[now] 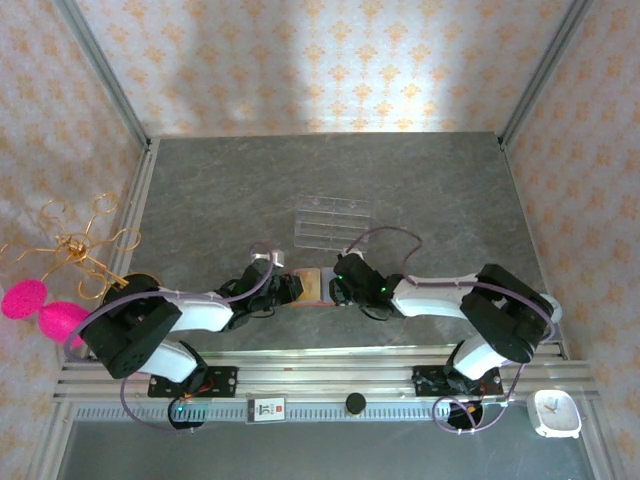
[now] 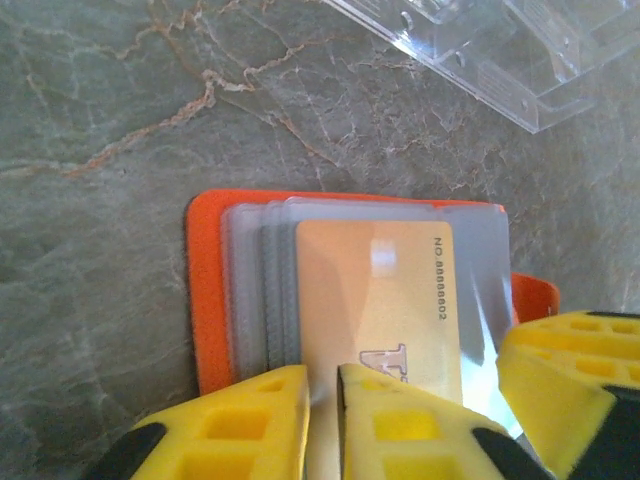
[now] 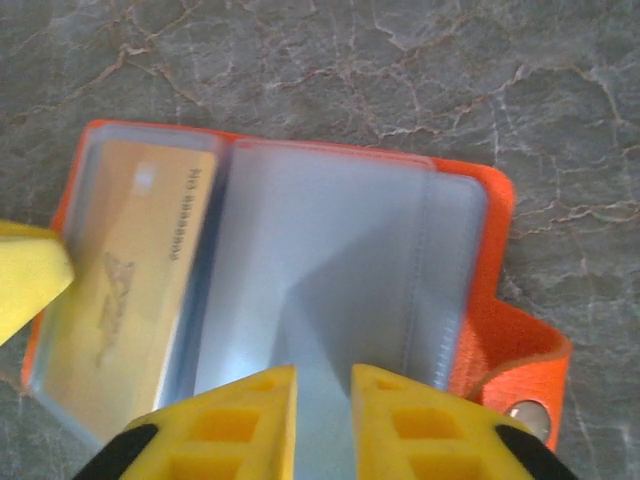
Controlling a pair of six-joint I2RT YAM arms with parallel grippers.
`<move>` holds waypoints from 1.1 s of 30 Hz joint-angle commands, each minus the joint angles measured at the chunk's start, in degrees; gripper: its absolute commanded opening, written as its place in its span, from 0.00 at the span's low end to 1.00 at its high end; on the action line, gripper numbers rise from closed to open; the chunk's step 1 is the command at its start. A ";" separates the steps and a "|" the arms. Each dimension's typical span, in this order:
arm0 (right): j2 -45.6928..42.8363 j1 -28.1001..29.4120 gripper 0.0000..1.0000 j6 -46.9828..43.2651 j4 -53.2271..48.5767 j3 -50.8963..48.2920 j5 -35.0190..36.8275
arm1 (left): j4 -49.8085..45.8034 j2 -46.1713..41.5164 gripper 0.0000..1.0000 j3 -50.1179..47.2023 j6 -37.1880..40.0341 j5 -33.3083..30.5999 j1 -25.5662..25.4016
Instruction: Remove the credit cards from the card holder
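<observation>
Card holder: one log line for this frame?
card holder: open on table | gold card: in its pocket | left gripper: nearly closed at card edge, grip unclear | right gripper: part open at clear sleeve

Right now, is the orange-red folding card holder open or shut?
Open: the orange-red card holder lies spread flat, its grey-blue plastic sleeves exposed, a gold card inside one.
</observation>
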 commanded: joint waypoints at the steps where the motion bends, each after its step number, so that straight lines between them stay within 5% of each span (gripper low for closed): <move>1: -3.59 -0.39 0.24 -2.69 1.01 0.42 -0.69 | 1.76 2.11 0.12 0.05 -0.65 2.05 -1.39; 10: 0.74 -1.92 0.23 2.61 2.91 4.68 -11.41 | -0.23 0.16 0.11 -0.09 -0.75 0.12 -2.54; 33: 6.88 -5.21 0.21 6.91 5.90 3.75 -15.00 | 0.15 2.25 0.08 -0.13 0.04 -0.28 -2.54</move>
